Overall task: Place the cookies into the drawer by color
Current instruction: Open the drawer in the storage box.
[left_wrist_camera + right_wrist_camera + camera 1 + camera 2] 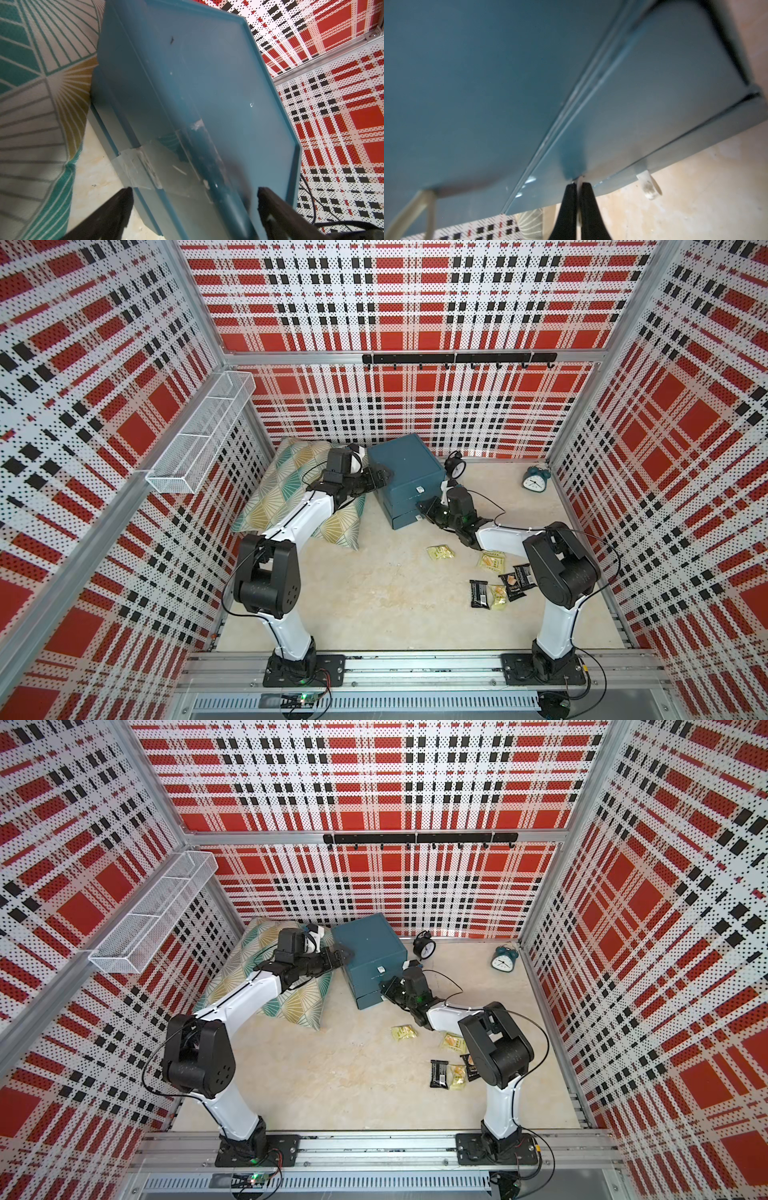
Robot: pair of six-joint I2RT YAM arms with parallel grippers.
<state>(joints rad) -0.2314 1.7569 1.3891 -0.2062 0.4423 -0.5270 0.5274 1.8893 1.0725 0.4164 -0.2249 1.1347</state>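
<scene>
The drawer point(405, 472) point(368, 952), a dark teal box with stacked fronts, stands just above centre in both top views, with a patterned pillow point(286, 481) just beside it on the left; the left gripper point(380, 477) point(194, 193) is at the box's upper left edge with its jaws spread wide and released, and in the left wrist view its black fingers point(108, 214) straddle the box's rim, though contact cannot be told; the right gripper point(422, 508) point(577, 185) is at the box's front, clenched on a thin white pull tab point(578, 181), on which of the stacked fronts cannot be told; a second tab point(419, 489) shows on the top front; the cookies point(492, 561) point(453, 1042) lie loose on the beige table point(374, 593), lower right of centre and well apart from the drawer; three are yellow-green packets point(439, 551) and three are black packets point(479, 593), some overlapping, and their printed labels are too small to read; a black clock point(454, 466) and a teal clock point(536, 479) stand right of the box, numerals too small to read; a white wire basket point(199, 435) hangs at the left, and a black hook rail point(459, 358) crosses the top.
</scene>
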